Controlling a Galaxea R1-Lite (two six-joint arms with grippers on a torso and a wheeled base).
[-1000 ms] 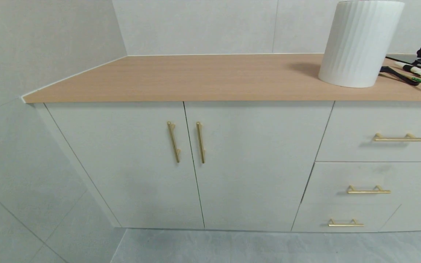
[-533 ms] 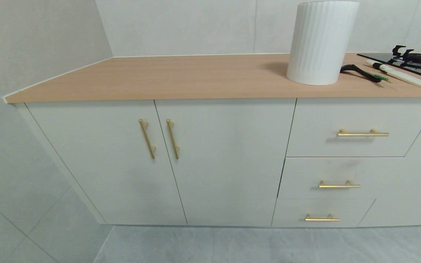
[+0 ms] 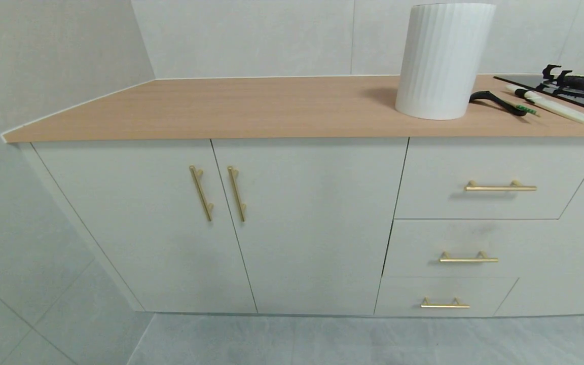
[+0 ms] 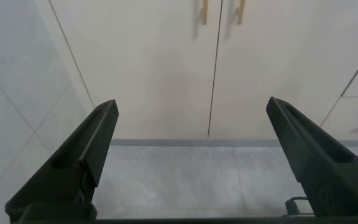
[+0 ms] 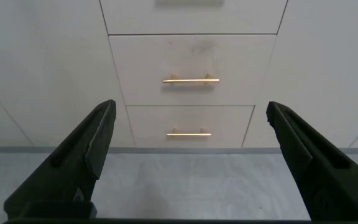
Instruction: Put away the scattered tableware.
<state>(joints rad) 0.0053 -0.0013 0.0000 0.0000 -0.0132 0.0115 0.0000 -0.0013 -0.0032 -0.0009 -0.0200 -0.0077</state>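
The whole robot has moved right — nothing on the countertop (image 3: 221, 106) itself moved. A black-handled utensil (image 3: 497, 100) and a white utensil (image 3: 550, 105) lie just beside the ribbed canister (image 3: 444, 61), by the hob (image 3: 576, 86). The left gripper (image 4: 190, 106) and right gripper (image 5: 191, 106) hang low before the cabinet fronts, jaws spread and empty — pickup not begun.

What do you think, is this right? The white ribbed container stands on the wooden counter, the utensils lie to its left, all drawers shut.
Only the side is wrong: the head view shows the utensils to the right of the white ribbed container. It stands on the wooden counter; the drawers are shut.
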